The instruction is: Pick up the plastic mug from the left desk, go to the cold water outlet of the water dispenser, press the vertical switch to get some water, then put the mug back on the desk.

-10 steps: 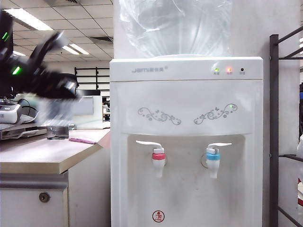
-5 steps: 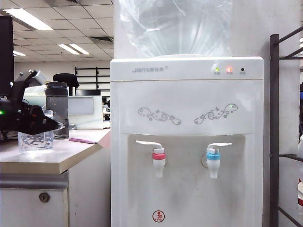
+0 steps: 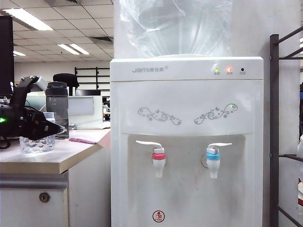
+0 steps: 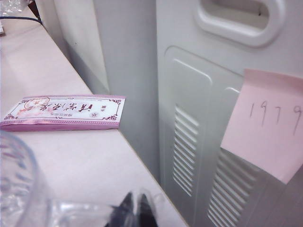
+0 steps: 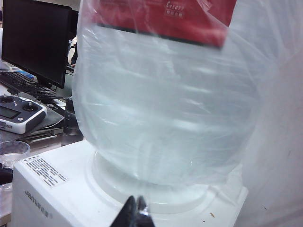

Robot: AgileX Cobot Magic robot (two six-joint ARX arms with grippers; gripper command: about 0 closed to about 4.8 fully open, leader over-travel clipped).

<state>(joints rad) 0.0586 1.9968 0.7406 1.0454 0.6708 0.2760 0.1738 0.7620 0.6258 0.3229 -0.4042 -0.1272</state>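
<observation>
My left fingers [image 4: 134,211], pressed together on the mug's [image 3: 37,142] handle, have come down from mid-air so the mug, apparently empty, now rests on the surface [image 3: 52,156] beside the bottle [image 3: 57,109], meaning return looks done; my right fingers [image 5: 134,209], closed and empty, hover over the dispenser [image 3: 186,142].

The left desk [image 3: 52,158] bears the plastic mug [image 3: 37,143], a dark bottle [image 3: 57,109] and a pink packet [image 4: 64,112].

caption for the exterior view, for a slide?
Left gripper shut on clear dimpled plastic mug standing on beige desk.
</observation>
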